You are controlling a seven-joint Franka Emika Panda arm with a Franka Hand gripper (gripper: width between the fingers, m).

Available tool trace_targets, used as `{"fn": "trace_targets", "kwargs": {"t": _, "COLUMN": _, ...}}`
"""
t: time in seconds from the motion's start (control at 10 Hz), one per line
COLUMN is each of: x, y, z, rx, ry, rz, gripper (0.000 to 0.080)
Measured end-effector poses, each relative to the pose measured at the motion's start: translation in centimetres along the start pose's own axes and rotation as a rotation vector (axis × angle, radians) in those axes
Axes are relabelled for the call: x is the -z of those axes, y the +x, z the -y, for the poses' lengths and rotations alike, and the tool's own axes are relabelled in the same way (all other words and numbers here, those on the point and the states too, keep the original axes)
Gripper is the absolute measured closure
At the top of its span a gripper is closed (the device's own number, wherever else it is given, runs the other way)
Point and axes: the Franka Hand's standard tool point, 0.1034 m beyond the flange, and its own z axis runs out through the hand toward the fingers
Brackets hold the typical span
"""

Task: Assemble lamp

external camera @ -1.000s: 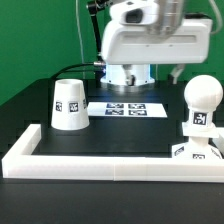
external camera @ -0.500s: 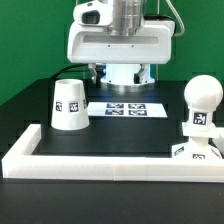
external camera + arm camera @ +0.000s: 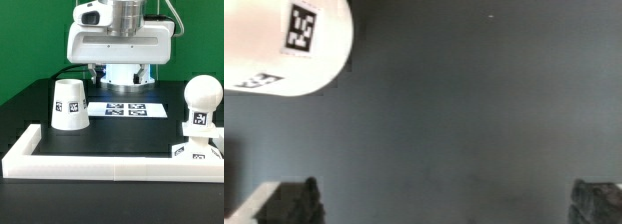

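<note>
The white cone shade (image 3: 68, 105) stands on the black table at the exterior view's left. It also shows in the wrist view (image 3: 283, 45) with its tag. The round bulb (image 3: 203, 99) stands upright at the exterior view's right, over the low base block (image 3: 195, 151). I cannot tell whether the two are joined. My gripper (image 3: 446, 205) is open and empty, its fingertips (image 3: 295, 202) wide apart over bare table next to the shade. In the exterior view the white hand (image 3: 121, 42) hovers above the middle of the table, and its fingers show below it.
The marker board (image 3: 126, 108) lies flat on the table. A long low white border rail (image 3: 110, 165) runs along the front edge and up the left side. A green backdrop stands behind.
The hand has moved toward the exterior view's left, from the upper right to over the table's middle. Over the last half second it has held still. The lamp parts have not moved.
</note>
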Motion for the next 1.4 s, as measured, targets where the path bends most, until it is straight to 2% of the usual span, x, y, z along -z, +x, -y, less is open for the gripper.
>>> {"fn": "trace_targets", "kwargs": {"t": 0.1, "x": 0.4, "y": -1.2, "z": -0.6, "rx": -0.011, "ry": 0.0, "rz": -0.056, "gripper": 0.01}}
{"fn": "trace_targets", "kwargs": {"t": 0.2, "x": 0.6, "y": -3.0, "z": -1.0, "rx": -0.019, "ry": 0.013, "rz": -0.104, "gripper": 0.01}}
{"fn": "trace_targets", "kwargs": {"t": 0.3, "x": 0.7, "y": -4.1, "z": -1.3, "rx": -0.02, "ry": 0.024, "rz": -0.12, "gripper": 0.01}}
{"fn": "trace_targets", "kwargs": {"t": 0.4, "x": 1.1, "y": -4.5, "z": -1.9, "rx": -0.018, "ry": 0.029, "rz": -0.127, "gripper": 0.01}}
{"fn": "trace_targets", "kwargs": {"t": 0.5, "x": 1.5, "y": -4.5, "z": -2.8, "rx": -0.011, "ry": 0.031, "rz": -0.135, "gripper": 0.01}}
{"fn": "trace_targets", "kwargs": {"t": 0.6, "x": 1.2, "y": -4.5, "z": -3.3, "rx": 0.004, "ry": 0.026, "rz": -0.13, "gripper": 0.01}}
{"fn": "trace_targets", "kwargs": {"t": 0.8, "x": 0.2, "y": -4.1, "z": -3.9, "rx": 0.025, "ry": 0.019, "rz": -0.108, "gripper": 0.01}}
{"fn": "trace_targets", "kwargs": {"t": 1.4, "x": -2.7, "y": -4.9, "z": -4.9, "rx": 0.061, "ry": 0.004, "rz": -0.051, "gripper": 0.01}}
